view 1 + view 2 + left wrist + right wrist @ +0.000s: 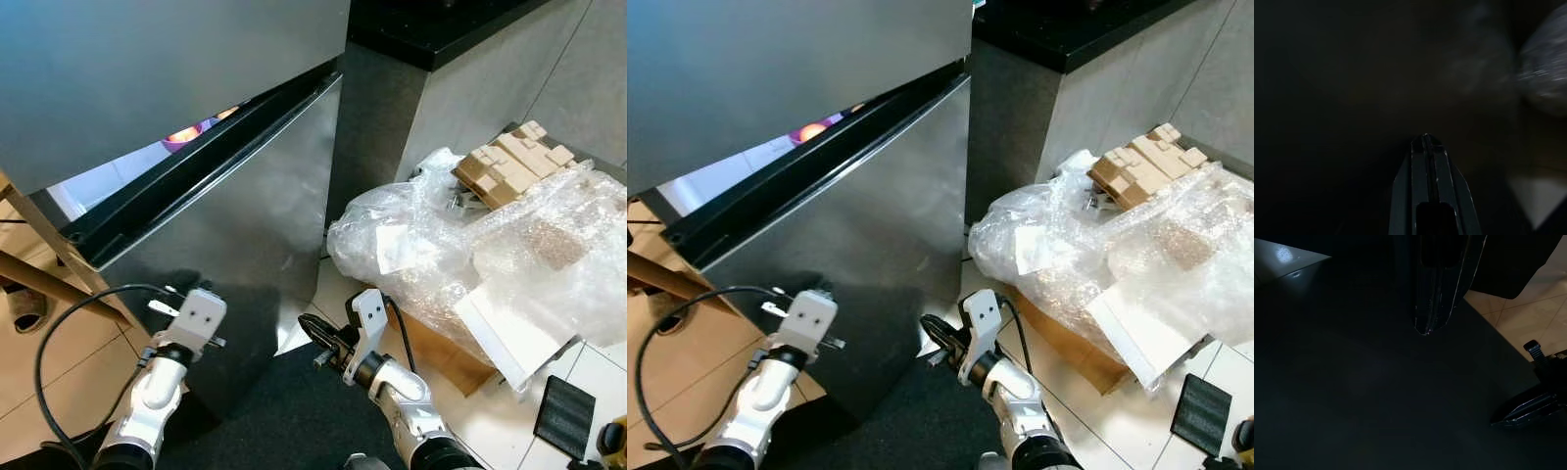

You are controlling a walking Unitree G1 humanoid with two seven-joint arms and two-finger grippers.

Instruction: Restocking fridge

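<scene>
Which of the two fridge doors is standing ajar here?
The lower door. Its top edge has swung out from the cabinet, leaving a lit gap with something orange inside, while the upper door sits flush and shut.

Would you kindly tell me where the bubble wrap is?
The bubble wrap is heaped on the floor to the robot's right, beside the fridge.

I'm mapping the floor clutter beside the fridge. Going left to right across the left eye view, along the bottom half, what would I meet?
Left gripper → fridge lower door → right gripper → bubble wrap pile → black ridged block.
</scene>
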